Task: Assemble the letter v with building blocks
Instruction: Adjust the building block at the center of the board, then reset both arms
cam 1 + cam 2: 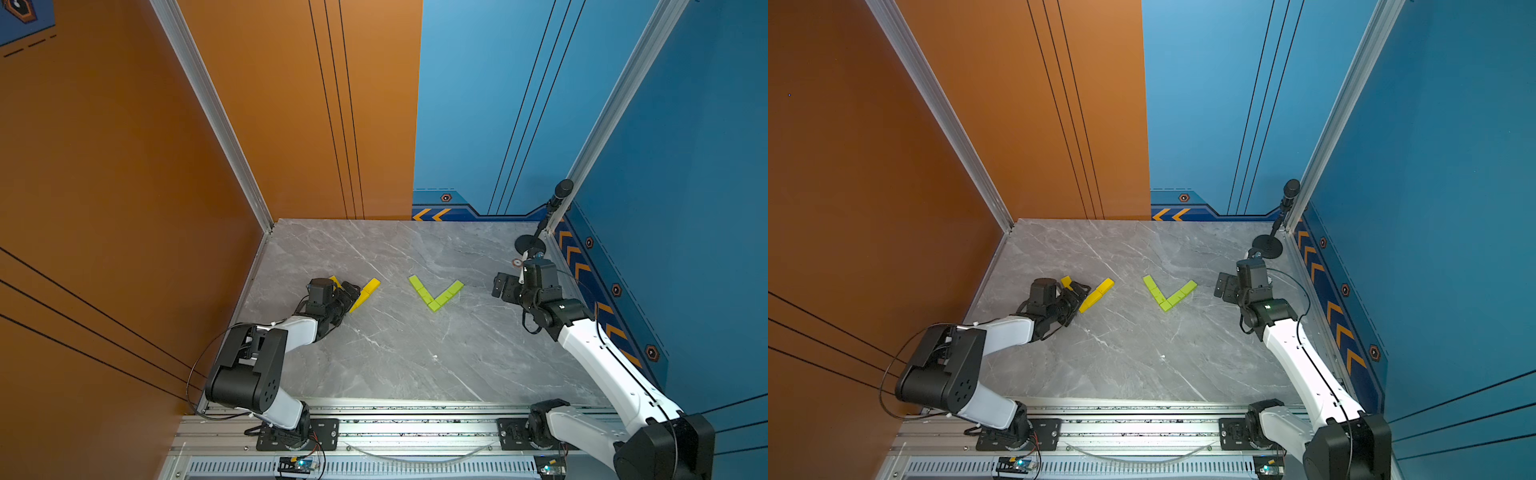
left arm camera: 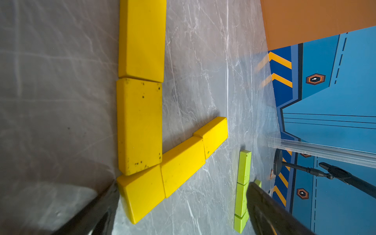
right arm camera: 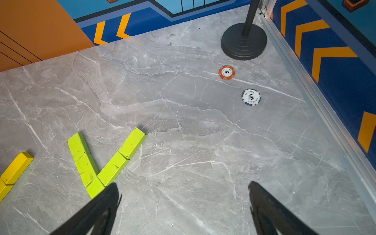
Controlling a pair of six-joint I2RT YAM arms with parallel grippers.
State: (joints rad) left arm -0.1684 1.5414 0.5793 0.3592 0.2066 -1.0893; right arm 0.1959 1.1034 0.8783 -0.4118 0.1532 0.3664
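The lime-green blocks point(image 1: 435, 294) are forming a complete V at frame centre; the yellow blocks point(image 1: 365, 293) are forming another just left of it. The left gripper point(image 1: 352, 291), over the yellow V, and the right gripper point(image 1: 500, 286) are gaping wide, gripping nothing. Judged step: assembly finishing. The next move is calling for a lift-off without nudging blocks.

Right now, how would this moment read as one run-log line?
green V: formed | yellow V: formed | left tool: open, at yellow V apex | right tool: open, empty, beside green V
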